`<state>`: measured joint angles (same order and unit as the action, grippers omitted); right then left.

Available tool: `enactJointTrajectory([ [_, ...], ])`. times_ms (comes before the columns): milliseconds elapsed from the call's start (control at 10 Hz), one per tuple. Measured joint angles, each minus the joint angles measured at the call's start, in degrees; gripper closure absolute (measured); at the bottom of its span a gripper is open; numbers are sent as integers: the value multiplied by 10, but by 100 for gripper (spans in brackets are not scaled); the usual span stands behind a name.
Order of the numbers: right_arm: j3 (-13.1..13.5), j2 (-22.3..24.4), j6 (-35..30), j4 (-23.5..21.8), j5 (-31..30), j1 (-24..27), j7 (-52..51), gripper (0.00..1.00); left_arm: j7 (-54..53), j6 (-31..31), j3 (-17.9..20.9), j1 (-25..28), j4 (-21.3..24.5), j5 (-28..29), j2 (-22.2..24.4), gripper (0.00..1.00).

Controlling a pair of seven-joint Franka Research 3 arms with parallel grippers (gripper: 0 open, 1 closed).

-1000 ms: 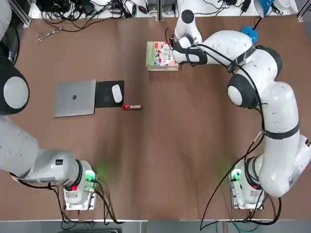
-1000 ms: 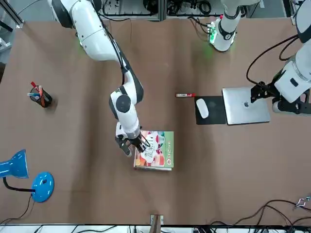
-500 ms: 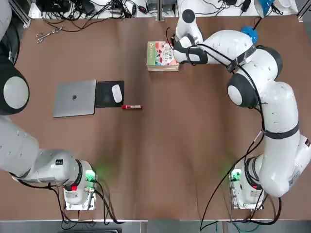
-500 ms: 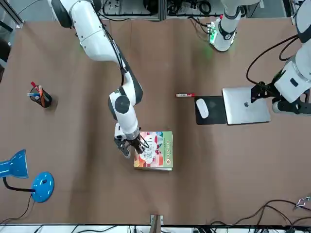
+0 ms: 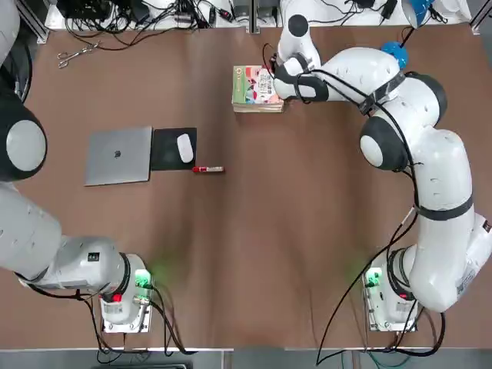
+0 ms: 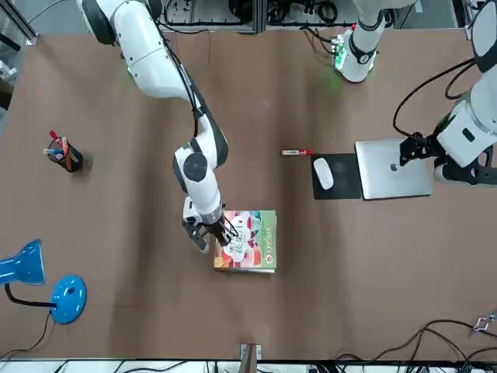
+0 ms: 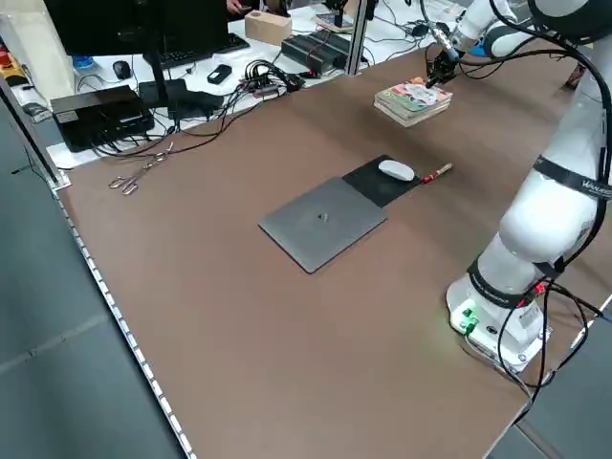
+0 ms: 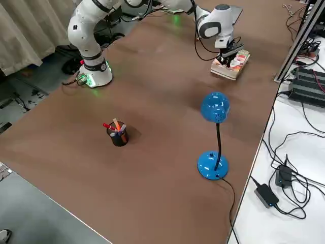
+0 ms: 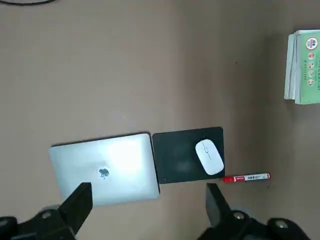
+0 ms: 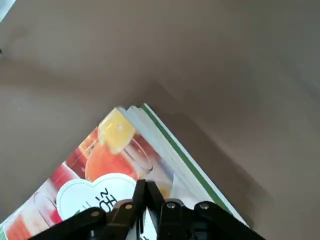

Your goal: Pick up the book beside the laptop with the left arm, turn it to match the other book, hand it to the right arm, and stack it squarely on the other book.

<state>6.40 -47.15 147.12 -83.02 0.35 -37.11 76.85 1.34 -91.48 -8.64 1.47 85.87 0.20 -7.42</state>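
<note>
the book (image 5: 255, 84) is lying flat on top of the other book (image 5: 257, 108), way out at the far edge of the worktop (image 5: 254, 231), a bit right of the middle. in the top view you mostly just see the green border and the pink and red artwork, with the lower book's pale edge peeking out on the near side. in the left side view the two look pretty well lined up as a stack (image 7: 413, 100).

right claw (image 10: 145, 192) is right down on the book's cover at its right-hand side, fingers pressed together with the tips resting on the artwork, no gap between them that i can see. the right arm (image 5: 419, 146) reaches in a big arc from its base at the near right corner out to the stack.

left claw (image 9: 147, 200) is hanging above the laptop (image 5: 118, 155), fingers spread wide with nothing between them. the left arm (image 5: 23, 146) is over on the left edge of the worktop.

laptop sits closed on the left half, with a black mouse pad (image 5: 174, 148) touching its right edge, a white mouse (image 5: 184, 147) on the pad, and a red marker (image 5: 208, 169) just beside the pad's near right corner. there's also a blue lamp (image 8: 215, 132) and a pen cup (image 8: 118, 133) off to the right side.
</note>
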Motion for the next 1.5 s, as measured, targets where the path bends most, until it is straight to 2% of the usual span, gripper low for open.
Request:
enactJointTrajectory([
  [500, 0, 12, -19, 7, 1, -1, 0, 96, 0, 0, 0, 0, 0, 0, 0, 0],
  [800, 2, 48, -71, 12, 1, 2, -27, 96, 0, 0, 0, 0, 0, 0, 0, 0],
  [1100, -5, 117, -170, 16, 4, 24, -93, 52, 0, 0, 0, 0, -1, 0, -1, 0],
  [1200, -8, 146, -207, 16, 4, 37, -130, 41, 0, 0, 0, 0, -1, 0, -1, 0],
  [1300, -11, 178, -241, 13, 5, 55, -171, 38, 0, 0, 0, 0, -2, 0, -1, 0],
  [1500, -11, 249, -290, -12, 5, 107, -325, 11, 0, 0, 0, 0, -2, 0, -1, 0],
])
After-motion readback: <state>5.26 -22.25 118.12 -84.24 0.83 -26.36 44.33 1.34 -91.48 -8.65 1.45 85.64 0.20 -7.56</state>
